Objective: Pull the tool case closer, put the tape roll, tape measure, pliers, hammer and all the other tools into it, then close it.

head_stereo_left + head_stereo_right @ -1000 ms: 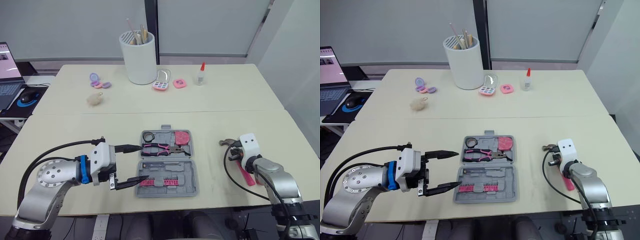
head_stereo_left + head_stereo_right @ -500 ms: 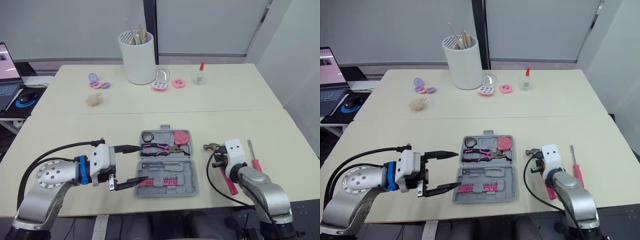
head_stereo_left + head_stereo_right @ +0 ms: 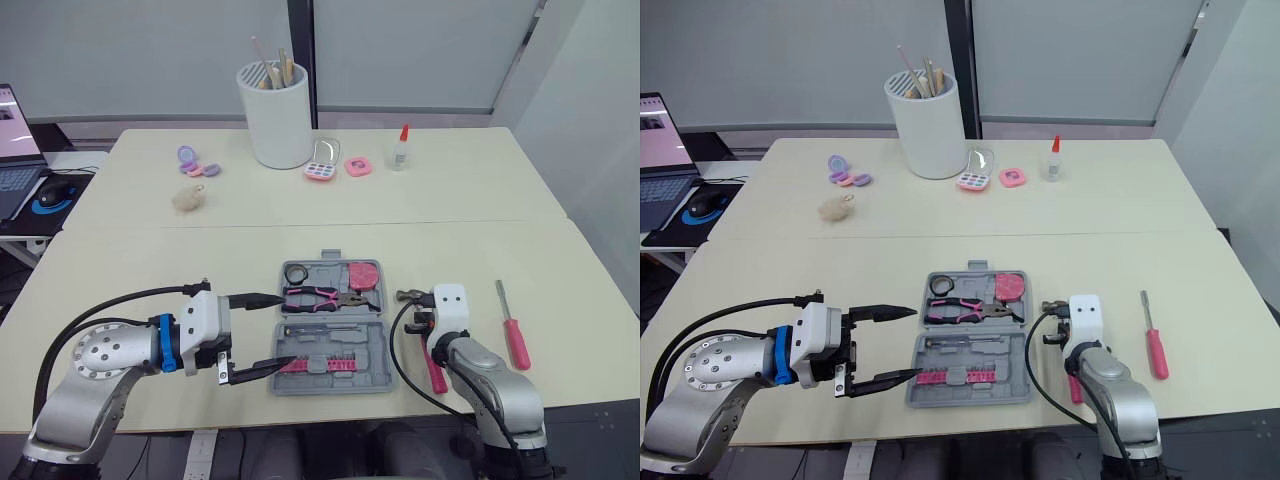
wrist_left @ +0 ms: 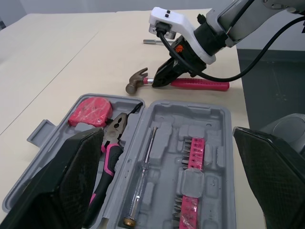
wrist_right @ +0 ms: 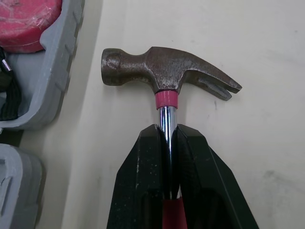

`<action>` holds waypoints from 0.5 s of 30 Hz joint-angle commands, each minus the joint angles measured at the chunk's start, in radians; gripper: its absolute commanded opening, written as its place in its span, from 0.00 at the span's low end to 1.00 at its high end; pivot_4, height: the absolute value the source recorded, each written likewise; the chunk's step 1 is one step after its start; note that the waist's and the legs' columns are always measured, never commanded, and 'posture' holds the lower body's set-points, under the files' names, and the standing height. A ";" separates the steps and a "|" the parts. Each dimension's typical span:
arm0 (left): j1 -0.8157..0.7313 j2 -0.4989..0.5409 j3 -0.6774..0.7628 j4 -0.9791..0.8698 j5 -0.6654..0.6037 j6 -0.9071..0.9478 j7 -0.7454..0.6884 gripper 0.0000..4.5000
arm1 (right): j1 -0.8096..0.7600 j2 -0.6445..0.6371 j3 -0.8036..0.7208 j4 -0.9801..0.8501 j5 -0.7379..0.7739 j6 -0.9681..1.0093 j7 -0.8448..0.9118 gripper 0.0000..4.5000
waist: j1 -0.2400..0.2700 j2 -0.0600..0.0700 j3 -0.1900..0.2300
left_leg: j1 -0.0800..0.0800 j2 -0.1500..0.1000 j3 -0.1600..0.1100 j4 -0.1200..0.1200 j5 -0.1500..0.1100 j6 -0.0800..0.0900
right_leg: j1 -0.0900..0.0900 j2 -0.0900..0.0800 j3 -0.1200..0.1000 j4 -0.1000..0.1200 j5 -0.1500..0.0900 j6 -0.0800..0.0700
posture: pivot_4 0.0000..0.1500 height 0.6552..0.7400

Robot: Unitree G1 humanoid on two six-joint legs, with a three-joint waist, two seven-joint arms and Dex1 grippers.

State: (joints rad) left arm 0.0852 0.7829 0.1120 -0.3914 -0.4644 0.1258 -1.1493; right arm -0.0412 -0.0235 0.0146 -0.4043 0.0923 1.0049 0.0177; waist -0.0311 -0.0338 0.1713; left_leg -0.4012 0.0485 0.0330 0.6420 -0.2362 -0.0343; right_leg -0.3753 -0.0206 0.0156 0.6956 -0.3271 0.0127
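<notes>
The right gripper [image 5: 167, 129] is squeezing tight on the shiny neck of the hammer [image 5: 157, 69], just under the pink ring below the head. The hammer's pink handle is pointing back under the arm. A second ago this hammer was far out on the right side of the table [image 3: 300, 230]. Now it is sitting just beside the right edge of the tool case [image 3: 383, 378], with its head close to the top half but not yet over it. So the arm has been bringing the hammer in toward the case, and it looks like the hammer is the next tool going in.

The left gripper [image 3: 289, 327] is staying where it was, at the left edge of the case. Its two fingers are spread wide and holding nothing.

The case is lying open and flat, close to the robot. The tape roll [image 3: 296, 273], the tape measure [image 3: 364, 273] and the pliers [image 3: 318, 296] are already resting in the top half. Pink bit holders [image 3: 315, 363] are sitting in the bottom half.

A red screwdriver [image 3: 516, 340] is now showing on the table, well to the right of the hammer. The arm was covering that spot before. It is still waiting outside the case, so the job is not nearly finishing yet. The hammer needs lifting over the rim and laying down, then the screwdriver, then the lid needs closing.
</notes>
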 commanded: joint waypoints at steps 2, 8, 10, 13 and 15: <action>0.011 0.005 0.000 -0.015 0.007 -0.027 -0.008 1.00 | -0.019 0.024 -0.056 -0.094 0.032 0.033 -0.011 0.34 | 0.000 0.000 0.000 | 0.000 0.000 0.000 0.000 0.000 0.000 | 0.000 0.000 0.000 0.000 0.000 0.000 | 1.00 0.96; 0.022 -0.001 0.007 -0.015 0.010 -0.032 0.008 1.00 | -0.055 -0.205 0.001 -0.338 0.130 0.167 0.198 0.68 | 0.000 0.000 0.000 | 0.000 0.000 0.000 0.000 0.000 0.000 | 0.000 0.000 0.000 0.000 0.000 0.000 | 1.00 0.96; 0.026 -0.003 0.009 -0.020 0.008 -0.030 0.014 1.00 | -0.100 -0.496 0.118 -0.353 0.132 0.061 0.418 0.82 | -0.001 0.003 0.003 | 0.000 -0.002 0.001 0.001 0.000 0.000 | 0.000 0.000 0.000 -0.001 0.000 0.001 | 1.00 0.96; 0.028 -0.001 0.004 -0.036 0.003 -0.021 0.018 1.00 | -0.187 -0.857 0.234 -0.241 0.067 -0.253 0.745 0.89 | 0.000 0.003 0.003 | 0.000 -0.001 0.001 0.001 0.000 0.001 | 0.001 0.000 0.000 -0.005 0.001 0.001 | 1.00 0.96; 0.031 0.002 0.003 -0.045 -0.001 -0.016 0.018 1.00 | -0.278 -0.992 0.321 -0.113 -0.029 -0.521 0.910 0.89 | 0.000 0.002 0.003 | 0.001 0.000 -0.001 0.000 -0.001 0.001 | 0.003 0.002 -0.002 -0.007 0.000 0.001 | 1.00 0.96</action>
State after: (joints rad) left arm 0.1184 0.7811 0.1133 -0.3983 -0.4542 0.1073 -1.1346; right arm -0.2831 -0.9804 0.2897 -0.5742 0.1280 0.6773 0.8038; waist -0.0313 -0.0316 0.1743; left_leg -0.4006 0.0487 0.0320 0.6411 -0.2367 -0.0330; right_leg -0.3732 -0.0186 0.0139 0.6886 -0.3267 0.0137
